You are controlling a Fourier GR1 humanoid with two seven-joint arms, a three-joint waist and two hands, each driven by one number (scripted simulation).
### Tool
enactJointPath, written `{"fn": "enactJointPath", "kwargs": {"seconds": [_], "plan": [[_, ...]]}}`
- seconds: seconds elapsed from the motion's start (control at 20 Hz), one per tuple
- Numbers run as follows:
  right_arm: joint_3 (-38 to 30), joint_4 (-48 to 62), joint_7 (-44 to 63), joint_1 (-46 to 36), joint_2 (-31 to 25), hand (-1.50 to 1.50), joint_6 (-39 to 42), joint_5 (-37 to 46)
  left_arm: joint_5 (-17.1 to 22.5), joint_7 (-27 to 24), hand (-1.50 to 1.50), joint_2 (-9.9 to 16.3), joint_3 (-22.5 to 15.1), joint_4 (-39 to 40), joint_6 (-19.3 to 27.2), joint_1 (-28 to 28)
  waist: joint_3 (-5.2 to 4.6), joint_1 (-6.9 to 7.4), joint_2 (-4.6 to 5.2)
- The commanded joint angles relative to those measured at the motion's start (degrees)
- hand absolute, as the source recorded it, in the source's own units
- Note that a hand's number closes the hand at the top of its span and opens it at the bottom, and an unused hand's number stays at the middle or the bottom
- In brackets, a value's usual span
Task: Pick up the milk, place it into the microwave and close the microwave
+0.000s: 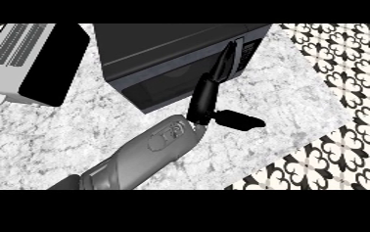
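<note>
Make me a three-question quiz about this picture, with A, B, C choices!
1. Where do the hand's fingers touch?
A. the microwave's front
B. the floor
C. the counter's edge

2. What colour is the counter?
A. red
B. grey-white marble
C. green

3. How is the microwave door?
A. wide open
C. missing
B. shut

Answers:
1. A, straight fingers lie against its front beside the buttons.
2. B, it is speckled grey and white.
3. B, the dark door sits flush and nothing inside shows.
</note>
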Motion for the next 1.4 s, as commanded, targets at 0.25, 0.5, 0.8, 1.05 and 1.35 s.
{"fn": "enactJointPath", "kwargs": {"seconds": [0.25,0.5,0.8,1.05,1.35], "plan": [[-1.13,0.81,1.44,-1.36,-2.73,-1.5,1.08,-2.69,3.62,-2.05,-1.5,-0.11,1.1,3.46,0.34,-3.07,0.01,-1.42,0.27],[-1.02,1.58,2.02,-2.49,-3.52,-1.5,1.62,-3.85,4.89,-3.98,-1.5,-0.11,0.29,3.84,0.85,-3.07,0.06,-1.33,0.68],[-1.23,2.24,2.79,-3.06,-4.6,-1.5,2.2,-5.47,6.71,-5.38,-1.5,-0.11,-0.21,4.54,0.68,-3.37,0.09,-1.63,0.59],[-1.25,2.48,3.1,-3.14,-4.99,-1.5,2.78,-6.78,8.23,-6.33,-1.5,-0.12,-0.37,5.51,0.38,-3.55,0.13,-1.95,0.46],[-0.86,2.58,4.17,-3.64,-6.22,-1.5,3.64,-8.26,9.44,-7.92,-1.5,-0.12,-1.01,6.1,0.42,-3.9,0.09,-1.76,0.41]]}}
